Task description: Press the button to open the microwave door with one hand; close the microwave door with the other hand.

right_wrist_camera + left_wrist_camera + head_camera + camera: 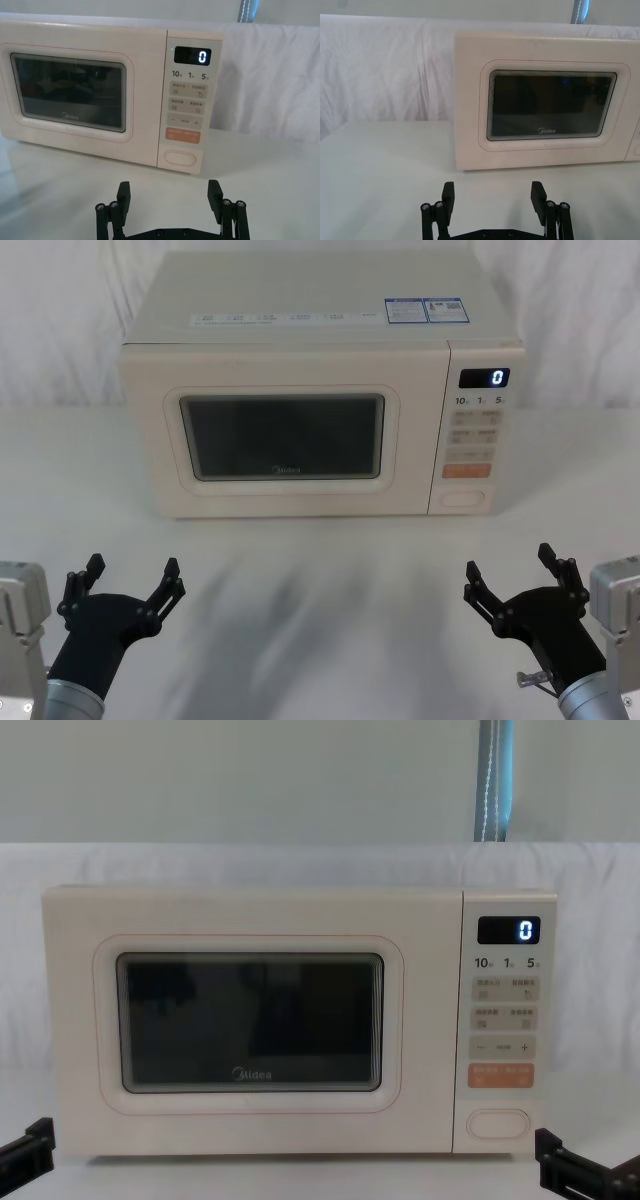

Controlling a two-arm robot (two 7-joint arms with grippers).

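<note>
- L pincer (128, 578): nearest the head cam, low on the robot's left, fingers spread, holding nothing, well short of the microwave.
- R pincer (517, 572): low on the right, likewise spread and empty, roughly in line w/ the keypad panel (474, 430).
- Bench (320, 590): white cloth; bare between pincers and microwave.
- Door (283, 435): shut, flush w/ the cabinet, dark window facing the robot.
- Button (466, 497): plain cream pill key at the panel's foot, directly under the orange key (467, 470); not yet pressed.
- Display (484, 378): reads 0.
- Risk 1: orange key sits just above the button; a slightly high press would likely start a programme, not release the door.
- Risk 2: door prob. swings out toward the L pincer's side; if L arm advances early, it may get struck.
- Risk 3: hard push could slide the microwave back on the cloth.
</note>
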